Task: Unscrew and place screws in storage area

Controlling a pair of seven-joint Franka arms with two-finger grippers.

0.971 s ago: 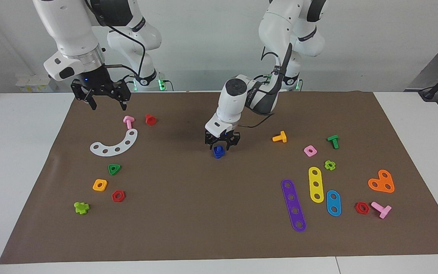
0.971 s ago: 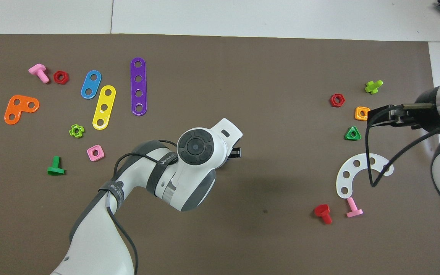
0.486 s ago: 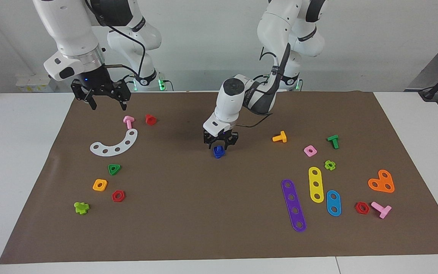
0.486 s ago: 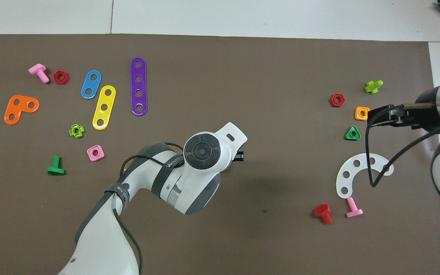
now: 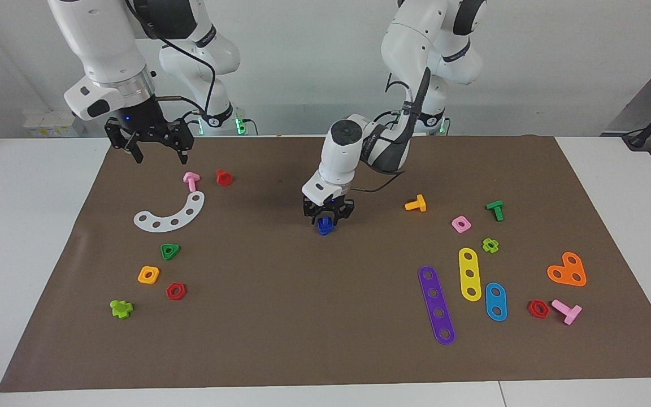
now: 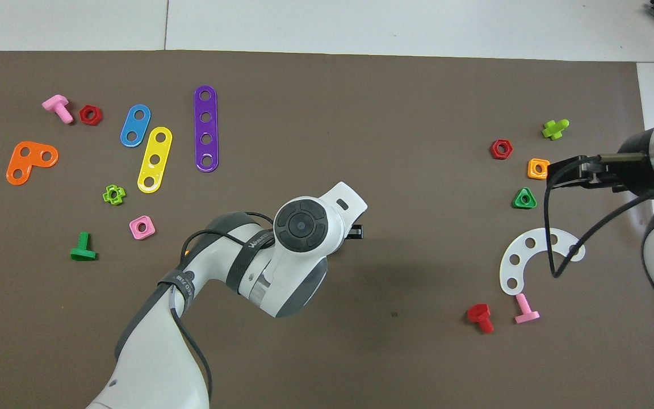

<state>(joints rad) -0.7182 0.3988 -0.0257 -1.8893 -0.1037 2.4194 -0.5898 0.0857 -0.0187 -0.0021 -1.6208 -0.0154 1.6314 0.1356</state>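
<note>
At the middle of the brown mat (image 5: 280, 339), the left gripper (image 5: 327, 218) reaches down with its fingers closing around the blue screw (image 5: 324, 227), which rests on the mat. The right gripper (image 5: 159, 154) waits, jaws wide and holding nothing, raised above the pink bolt (image 5: 191, 180).

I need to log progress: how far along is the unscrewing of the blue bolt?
Early stage. Done: nothing visibly stored; no storage area can be made out. In hand: the left gripper is down on the small dark-blue plastic bolt and nut mid-mat, fingers around it; whether it is gripped firmly cannot be told. The right gripper waits open above the pink T-shaped bolt. Left: unscrewing and storing.
</note>
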